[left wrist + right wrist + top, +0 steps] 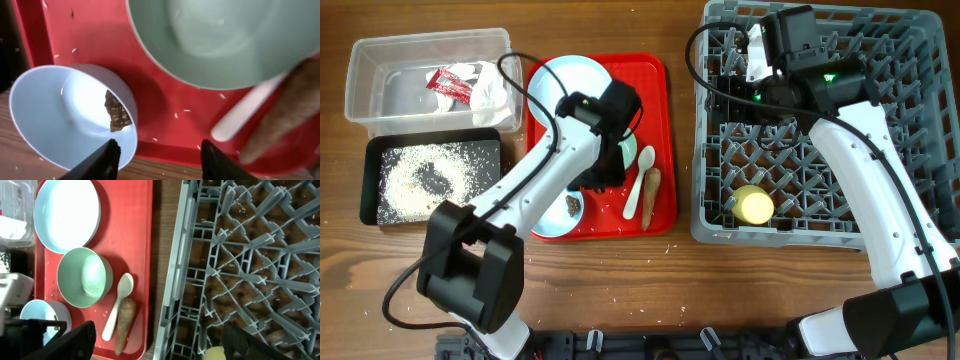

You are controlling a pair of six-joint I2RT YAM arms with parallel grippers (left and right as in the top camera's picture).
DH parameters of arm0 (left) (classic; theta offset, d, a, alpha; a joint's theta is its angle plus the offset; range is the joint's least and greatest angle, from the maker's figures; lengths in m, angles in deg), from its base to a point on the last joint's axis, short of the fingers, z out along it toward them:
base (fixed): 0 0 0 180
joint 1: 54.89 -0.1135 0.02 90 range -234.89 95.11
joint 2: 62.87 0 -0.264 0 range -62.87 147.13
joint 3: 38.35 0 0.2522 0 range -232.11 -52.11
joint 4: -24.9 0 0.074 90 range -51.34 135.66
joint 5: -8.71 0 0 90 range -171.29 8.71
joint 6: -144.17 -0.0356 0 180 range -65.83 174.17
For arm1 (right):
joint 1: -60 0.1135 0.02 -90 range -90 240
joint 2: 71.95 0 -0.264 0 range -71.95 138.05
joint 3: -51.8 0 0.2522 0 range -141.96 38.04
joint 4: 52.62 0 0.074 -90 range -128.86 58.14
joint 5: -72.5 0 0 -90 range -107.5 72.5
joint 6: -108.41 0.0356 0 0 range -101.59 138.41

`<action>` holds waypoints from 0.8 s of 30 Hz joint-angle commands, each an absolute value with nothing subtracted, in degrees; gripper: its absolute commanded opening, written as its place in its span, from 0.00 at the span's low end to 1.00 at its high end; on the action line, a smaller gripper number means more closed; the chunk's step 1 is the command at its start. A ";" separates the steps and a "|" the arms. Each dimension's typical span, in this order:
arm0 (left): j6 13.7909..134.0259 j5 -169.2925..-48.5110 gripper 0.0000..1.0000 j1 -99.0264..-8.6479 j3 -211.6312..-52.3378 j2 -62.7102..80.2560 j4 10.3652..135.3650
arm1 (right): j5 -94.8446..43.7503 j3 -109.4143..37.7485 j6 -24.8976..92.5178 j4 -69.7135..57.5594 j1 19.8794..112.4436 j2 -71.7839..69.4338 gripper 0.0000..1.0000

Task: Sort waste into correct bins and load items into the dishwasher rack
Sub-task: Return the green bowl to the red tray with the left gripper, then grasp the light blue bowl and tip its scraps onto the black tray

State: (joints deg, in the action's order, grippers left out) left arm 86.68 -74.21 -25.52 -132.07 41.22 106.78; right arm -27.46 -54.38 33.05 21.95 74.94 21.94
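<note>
Hovering over the red tray (90, 30), the left gripper (160, 147) has its fingers apart with nothing between them. Just ahead of it and off to its left sits the pale blue bowl (60, 115), the small dark brown lump (117, 112) resting against its inner wall close to the left fingertip. Further ahead is the pale green bowl (225, 40), and off to the gripper's right lie the white spoon (245, 112) and the brown root piece (285, 110), side by side.

Waste sorting looks like the step in hand. The red sauce packet (448, 84) and crumpled tissue (490, 95) are already in the clear tub (365, 80), and the rice grains (420, 180) are spread in the black tray (370, 180). That leaves the lump and the root.

Over on the other side, the right gripper (157, 335) hangs wide open and empty above the dishwasher rack (240, 255); the yellow cup (754, 205) stands among the pegs behind it.

Next up for the left arm, by my reading: shift left and down into the blue bowl, straddle the lump and pinch it. The curved wall is tight there, so one finger risks nudging the bowl instead.
</note>
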 commanded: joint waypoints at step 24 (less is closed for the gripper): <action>82.82 -74.11 0.04 -27.47 -124.99 36.87 101.31 | -26.26 -55.25 31.80 22.39 74.92 23.01 0.82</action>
